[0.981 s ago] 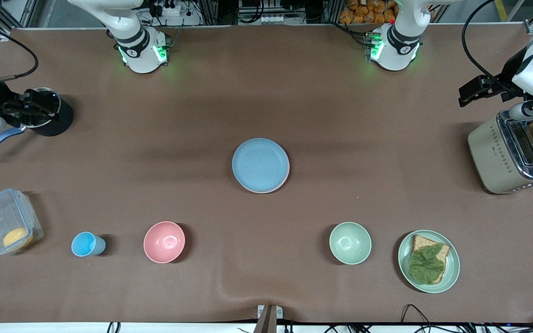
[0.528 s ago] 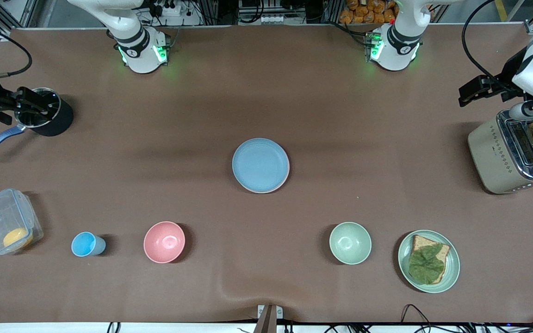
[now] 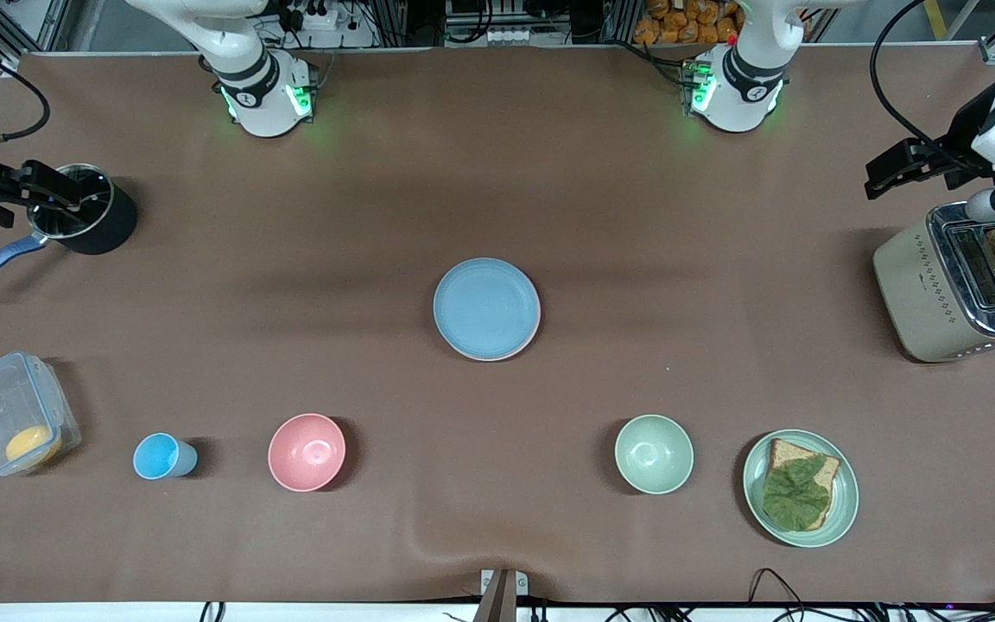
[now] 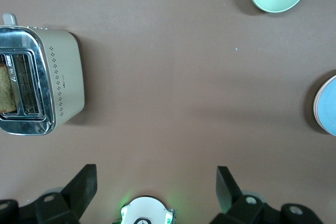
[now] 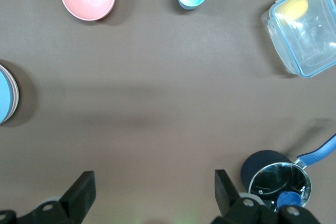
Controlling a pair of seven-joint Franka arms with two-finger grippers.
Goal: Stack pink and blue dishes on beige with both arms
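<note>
The light blue plate (image 3: 486,307) lies on top of a stack at the middle of the table. A thin pink rim (image 3: 533,339) of the pink plate shows under it. The beige plate is hidden beneath them. The stack's edge also shows in the left wrist view, blue plate (image 4: 329,106), and in the right wrist view, blue plate (image 5: 4,101). My left gripper (image 3: 895,168) hangs open and empty beside the toaster, far from the stack. My right gripper (image 3: 48,199) is open and empty over the black pot. Both sets of fingers stand wide apart, left gripper (image 4: 156,182), right gripper (image 5: 153,186).
A toaster (image 3: 951,289) with bread stands at the left arm's end, a black pot (image 3: 91,220) with a blue handle at the right arm's end. Nearest the front camera are a clear box (image 3: 9,415), blue cup (image 3: 161,456), pink bowl (image 3: 307,452), green bowl (image 3: 654,453) and green plate (image 3: 843,501) with bread.
My right gripper has drawn back toward the right arm's end of the table, over the pot. My left gripper has shifted slightly outward. The plates have not moved.
</note>
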